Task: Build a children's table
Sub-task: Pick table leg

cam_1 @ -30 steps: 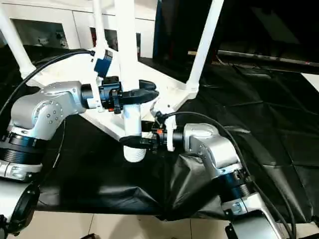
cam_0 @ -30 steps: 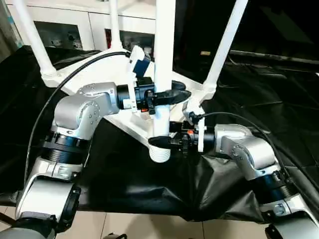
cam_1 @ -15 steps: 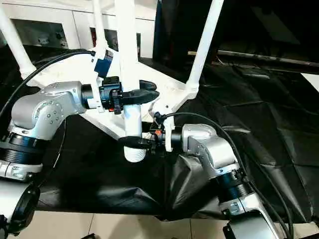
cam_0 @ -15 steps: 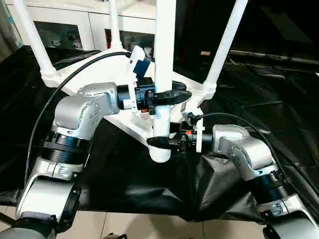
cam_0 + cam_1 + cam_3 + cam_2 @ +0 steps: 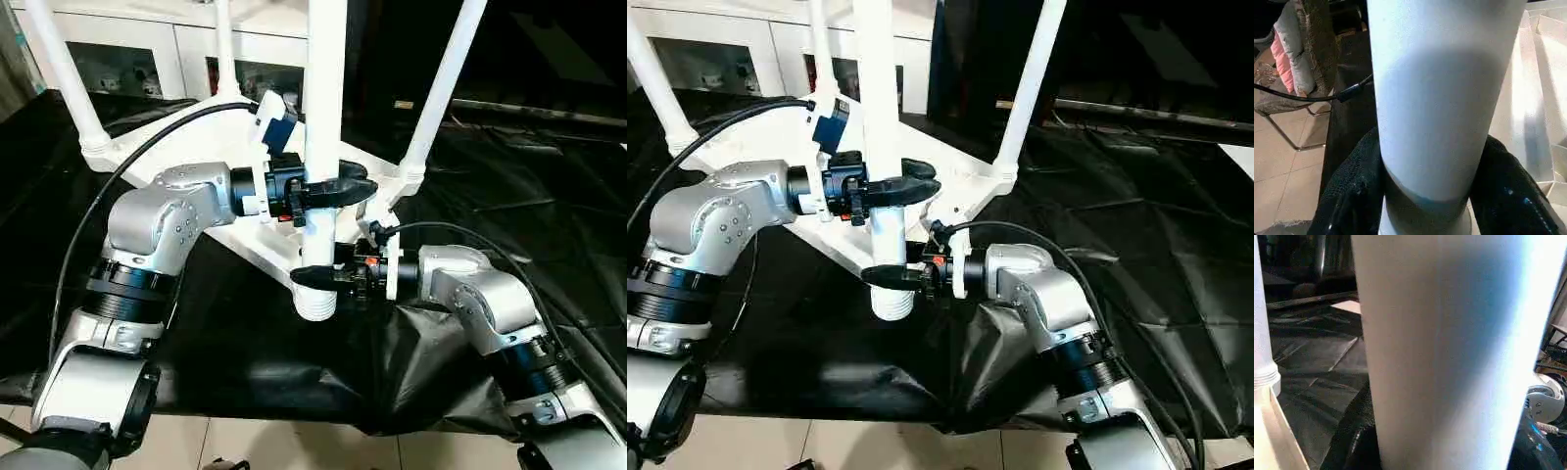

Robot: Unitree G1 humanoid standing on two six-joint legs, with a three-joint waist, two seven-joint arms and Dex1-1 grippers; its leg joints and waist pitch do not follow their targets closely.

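Two grippers clamp the last leg [image 5: 323,147] of an upturned children's table on a black-draped surface [image 5: 490,196].

Left eye view: the white tabletop [image 5: 196,157] lies underside up at centre frame, three legs standing in its corner sockets; a white glass-doored cabinet [image 5: 147,49] fills the upper left, pale floor tiles [image 5: 294,446] the bottom edge. The left gripper [image 5: 333,189] pinches the upright fourth leg at mid-height; the right gripper [image 5: 323,277] pinches it just above its ribbed lower end.
Right eye view: the same scene, the black sheeting reaching farther right.
Left wrist view: the leg looms close, with another seated leg [image 5: 1264,333] at the left edge.
Right wrist view: black fingers [image 5: 1352,191] press both sides of the leg; a chair [image 5: 1298,73] with draped fabric stands upper left.
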